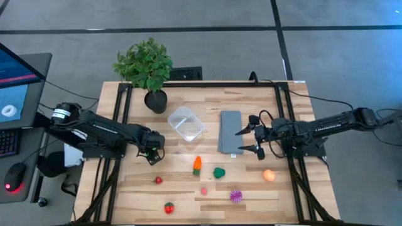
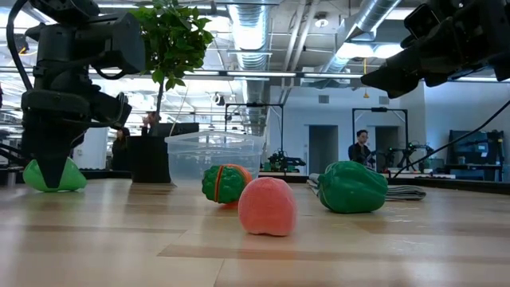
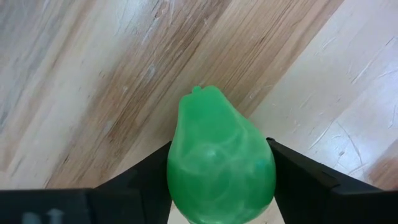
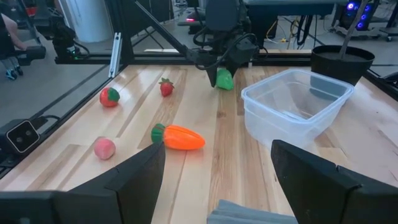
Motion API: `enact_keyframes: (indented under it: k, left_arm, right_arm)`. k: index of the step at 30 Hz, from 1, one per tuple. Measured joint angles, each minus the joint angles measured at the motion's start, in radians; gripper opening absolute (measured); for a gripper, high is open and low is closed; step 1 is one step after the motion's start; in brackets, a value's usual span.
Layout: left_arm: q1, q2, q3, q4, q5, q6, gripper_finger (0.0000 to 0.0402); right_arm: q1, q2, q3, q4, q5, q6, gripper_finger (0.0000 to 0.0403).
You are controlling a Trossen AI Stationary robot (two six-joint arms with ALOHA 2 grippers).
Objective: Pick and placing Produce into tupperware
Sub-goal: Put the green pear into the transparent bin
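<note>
Your left gripper [image 3: 217,186] is low at the table, its two fingers set on either side of the green pear-shaped piece [image 3: 219,158]. The left wrist view shows the piece filling the gap between them, so treat it as clamped, though the hold looks shallow. The low view shows the piece [image 2: 53,176] at or just above the wood, with no clear gap under it.

Risks from this state:
- The piece is rounded and smooth. If you lift with a light squeeze, it may roll out of the fingers and drop.
- The tupperware [image 1: 186,123] stands empty, near the left gripper [image 1: 151,154] and closer to the potted plant [image 1: 146,66]. Its walls are thin and clear; a low carry could strike the rim and push it away.
- A release made too high may let the piece bounce out.

The right gripper [image 1: 251,139] hangs above the table at the grey slab [image 1: 230,132], fingers spread and empty. Keep it clear of the container during transfer.

The carrot [image 1: 197,164], dark green piece [image 1: 218,172], orange ball [image 1: 269,175], purple spiky ball [image 1: 235,195], pink piece [image 1: 204,190] and red pieces [image 1: 168,207] remain on the table.
</note>
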State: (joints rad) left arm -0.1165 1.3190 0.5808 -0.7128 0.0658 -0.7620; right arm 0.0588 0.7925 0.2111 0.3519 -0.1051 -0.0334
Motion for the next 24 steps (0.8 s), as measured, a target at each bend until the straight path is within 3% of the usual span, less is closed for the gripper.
enact_keyframes:
  k: [11,24]
  left_arm:
    - [0.000,0.001,0.067,-0.015,-0.009,0.065,0.0217]
    - [0.001,0.001,0.311,-0.092,-0.190,0.244,0.0218]
  right_arm:
    - [0.000,0.000,0.000,0.000,0.000,0.000,0.0317]
    - [0.000,0.000,0.000,-0.008,0.000,0.007,0.0317]
